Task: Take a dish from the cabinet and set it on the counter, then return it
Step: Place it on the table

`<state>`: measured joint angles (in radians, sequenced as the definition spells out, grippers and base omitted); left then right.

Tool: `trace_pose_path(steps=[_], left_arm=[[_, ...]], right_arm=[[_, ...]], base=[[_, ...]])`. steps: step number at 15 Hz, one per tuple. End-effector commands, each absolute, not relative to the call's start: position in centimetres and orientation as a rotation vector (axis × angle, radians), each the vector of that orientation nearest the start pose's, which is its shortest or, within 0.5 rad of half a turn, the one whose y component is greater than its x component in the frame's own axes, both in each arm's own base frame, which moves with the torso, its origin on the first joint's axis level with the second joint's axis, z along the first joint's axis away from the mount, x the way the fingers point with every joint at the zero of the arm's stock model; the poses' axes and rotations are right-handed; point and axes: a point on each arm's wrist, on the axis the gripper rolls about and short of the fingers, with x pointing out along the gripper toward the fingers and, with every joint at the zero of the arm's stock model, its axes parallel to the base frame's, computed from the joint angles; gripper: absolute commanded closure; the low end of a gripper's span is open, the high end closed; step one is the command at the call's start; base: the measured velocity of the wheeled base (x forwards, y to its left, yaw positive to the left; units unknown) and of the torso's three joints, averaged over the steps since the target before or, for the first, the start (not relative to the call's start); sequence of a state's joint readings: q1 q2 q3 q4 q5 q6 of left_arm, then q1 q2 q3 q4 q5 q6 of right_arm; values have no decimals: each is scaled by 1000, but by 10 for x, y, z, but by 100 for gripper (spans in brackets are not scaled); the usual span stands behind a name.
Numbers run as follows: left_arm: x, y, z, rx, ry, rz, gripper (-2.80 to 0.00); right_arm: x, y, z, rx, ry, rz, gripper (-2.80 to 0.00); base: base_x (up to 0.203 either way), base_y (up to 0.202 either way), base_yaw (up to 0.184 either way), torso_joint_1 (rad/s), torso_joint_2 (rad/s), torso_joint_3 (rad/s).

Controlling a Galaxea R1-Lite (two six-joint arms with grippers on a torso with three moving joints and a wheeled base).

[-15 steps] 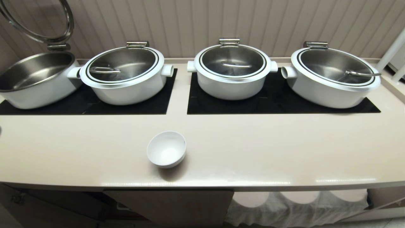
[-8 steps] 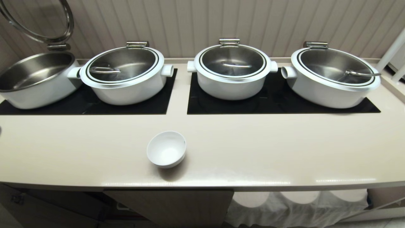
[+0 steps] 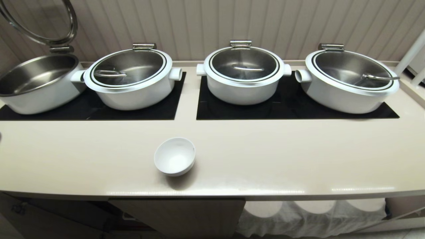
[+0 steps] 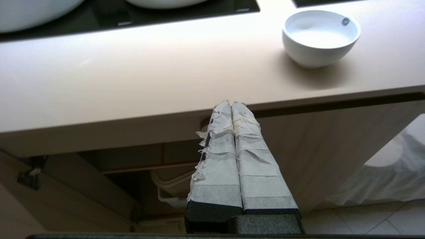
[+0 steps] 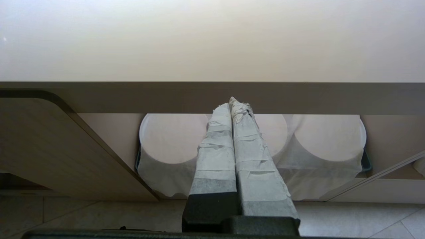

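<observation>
The dish (image 3: 174, 156), a small white bowl, stands upright and empty on the cream counter (image 3: 265, 159) near its front edge; the left wrist view also shows the dish (image 4: 320, 37). Below the counter the cabinet (image 3: 179, 215) shows a beige door and an open dark bay on the left (image 4: 139, 172). Neither arm shows in the head view. My left gripper (image 4: 231, 104) is shut and empty, held low in front of the counter's edge, well to the left of the dish. My right gripper (image 5: 231, 102) is shut and empty, below the counter's edge.
Several large white pots (image 3: 244, 74) with steel lids stand on black glass panels (image 3: 292, 106) along the back; the leftmost pot (image 3: 36, 83) has its lid raised. White round plates under cloth (image 5: 172, 139) sit in the open bay below, at the right.
</observation>
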<state>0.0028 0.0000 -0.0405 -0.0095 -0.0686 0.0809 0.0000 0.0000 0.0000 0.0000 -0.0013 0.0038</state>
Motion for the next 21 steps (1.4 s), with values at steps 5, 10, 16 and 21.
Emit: trace_pose_path(steps=[5,10,16,21], left_arm=[[-32,-3,99,126,-59,-107,0],[-34,-3,100,124,-33,-125,0],[-45,-4,127,113,44,-167,0],[-20,-4,158,98,185,-176,0]], right_arm=[[-23,0,75,5,0,0,0],[-23,0,75,4,0,-2,0],[-23,0,76,5,-1,-2,0],[-23,0,76,5,-1,-2,0]], base=[[0,0,0,0,0,0],[0,0,0,0,0,0],[0,0,0,0,0,0],[0,0,0,0,0,0]])
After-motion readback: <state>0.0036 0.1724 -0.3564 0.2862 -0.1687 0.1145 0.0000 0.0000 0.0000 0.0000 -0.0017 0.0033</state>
